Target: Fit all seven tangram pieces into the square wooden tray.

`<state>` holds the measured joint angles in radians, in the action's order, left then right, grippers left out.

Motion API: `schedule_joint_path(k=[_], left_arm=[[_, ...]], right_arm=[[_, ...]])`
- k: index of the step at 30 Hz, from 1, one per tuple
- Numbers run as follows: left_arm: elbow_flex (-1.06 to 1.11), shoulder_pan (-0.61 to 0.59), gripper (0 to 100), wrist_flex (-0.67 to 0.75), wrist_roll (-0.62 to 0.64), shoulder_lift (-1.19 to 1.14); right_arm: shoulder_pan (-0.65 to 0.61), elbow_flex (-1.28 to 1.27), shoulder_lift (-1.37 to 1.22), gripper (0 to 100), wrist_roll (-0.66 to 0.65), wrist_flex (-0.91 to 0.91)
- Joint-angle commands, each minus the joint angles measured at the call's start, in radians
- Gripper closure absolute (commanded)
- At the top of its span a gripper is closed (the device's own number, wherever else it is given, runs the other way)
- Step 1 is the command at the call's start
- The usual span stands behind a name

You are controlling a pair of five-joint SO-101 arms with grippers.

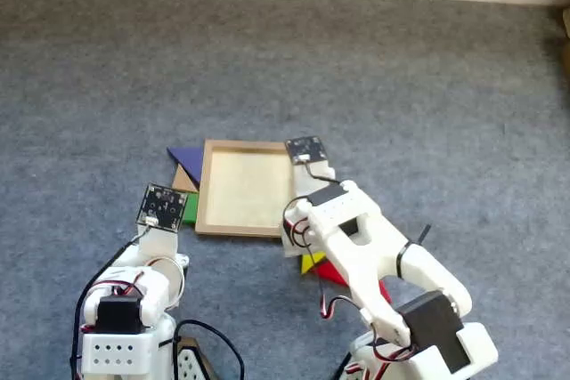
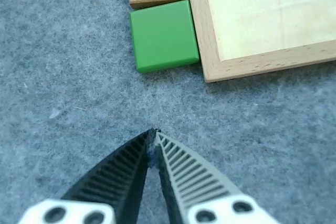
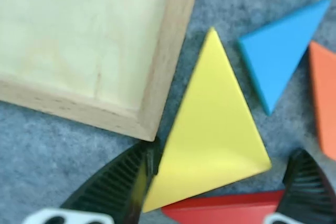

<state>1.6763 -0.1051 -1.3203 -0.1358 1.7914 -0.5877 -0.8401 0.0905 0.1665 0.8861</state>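
We log the right gripper (image 3: 224,157) spread astride the yellow triangle (image 3: 210,129), which lies just beside a corner of the wooden tray (image 3: 170,51). The left gripper (image 2: 155,142) is pressed together near the green square (image 2: 164,35).

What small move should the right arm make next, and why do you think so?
Probably close the right gripper on the yellow triangle. Its jaws are open and stand on either side of that piece's wide end, so a grasp looks ready. The triangle lies flat just outside a corner of the wooden tray, and the part of the tray in view holds no piece yet.
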Motion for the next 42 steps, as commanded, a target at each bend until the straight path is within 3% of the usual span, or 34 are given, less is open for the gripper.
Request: schedule_joint_path(k=[1, 11, 18, 30, 42], left_arm=[[0.019, 0.007, 99, -0.003, -0.009, 0.031], [0.019, 0.007, 99, -0.003, -0.009, 0.031], [0.019, 0.007, 99, -0.003, -0.009, 0.031], [0.019, 0.007, 99, -0.003, -0.009, 0.031], [0.019, 0.007, 99, -0.003, -0.009, 0.031]], right_arm=[[0.025, -0.001, -0.024, 63.5, -0.018, -0.007], [0.03, -0.001, -0.025, 76.3, -0.018, -0.01], [0.068, -0.002, 0.001, 76.8, -0.018, 0.039], [0.113, -0.09, 0.414, 76.8, -0.02, 0.096], [0.064, 0.022, 0.456, 81.4, -0.015, 0.031]])
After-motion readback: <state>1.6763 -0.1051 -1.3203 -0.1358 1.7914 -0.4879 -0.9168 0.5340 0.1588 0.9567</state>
